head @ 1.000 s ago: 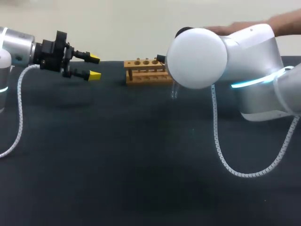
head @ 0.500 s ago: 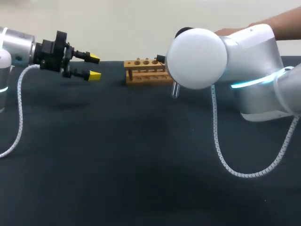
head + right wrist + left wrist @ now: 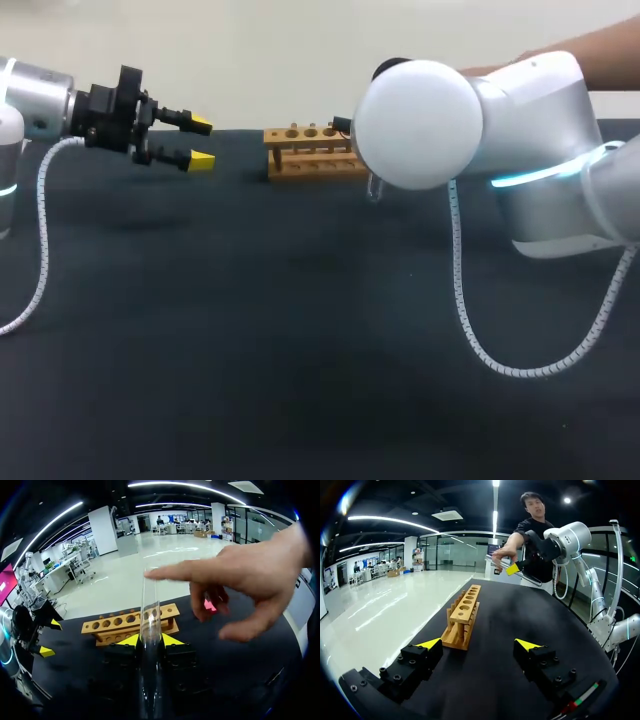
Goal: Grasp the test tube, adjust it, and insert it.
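A clear glass test tube (image 3: 150, 611) stands between the yellow tips of my right gripper (image 3: 149, 641), which is shut on it. A person's hand (image 3: 240, 575) reaches over the table, its forefinger touching the tube's top end. The wooden rack (image 3: 130, 622), with a row of holes, stands just ahead of the tube. In the head view my right arm's white joint hides that gripper, and only the tube's lower end (image 3: 375, 187) shows beside the rack (image 3: 312, 152). My left gripper (image 3: 195, 142) hovers open and empty left of the rack, pointing at it (image 3: 463, 615).
The dark table (image 3: 250, 330) spreads wide in front of the rack. My right arm's white cable (image 3: 470, 330) hangs in a loop over the table's right half. The rack stands near the far edge.
The person's hand has drawn back slightly to the right in the head view. The tube's lower end has risen a little. My left arm has not moved.
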